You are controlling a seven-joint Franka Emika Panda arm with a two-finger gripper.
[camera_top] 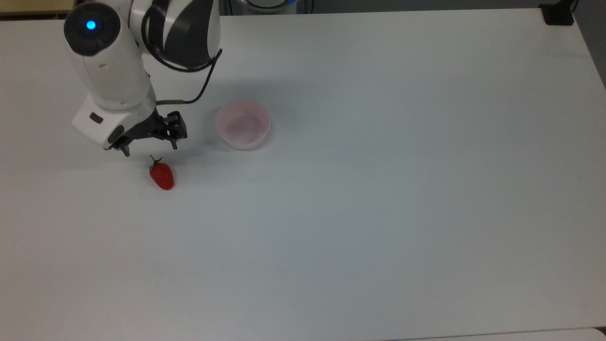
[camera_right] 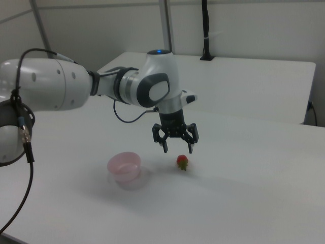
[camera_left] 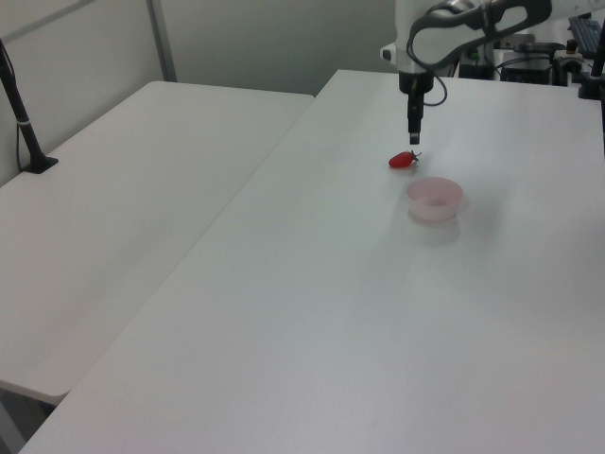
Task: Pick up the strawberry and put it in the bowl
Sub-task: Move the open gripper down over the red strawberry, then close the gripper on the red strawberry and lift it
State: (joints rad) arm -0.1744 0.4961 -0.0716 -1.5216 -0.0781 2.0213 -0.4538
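Now fingers [camera_right: 177, 148] released, hovering above strawberry [camera_right: 182, 162], mid-frame right view; off-centre descent could knock strawberry rolling across counter [camera_top: 378, 213].

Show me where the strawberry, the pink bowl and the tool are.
strawberry [camera_top: 162, 176], top view, on its red body.
bowl [camera_top: 243, 124], top view, on its inner floor.
tool [camera_right: 177, 148], right view, midway between its two spread fingertips.

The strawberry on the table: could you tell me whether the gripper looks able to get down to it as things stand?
Probably yes. The gripper hangs open just above the strawberry, nothing lies between them, and the bowl sits apart to the right view's left.
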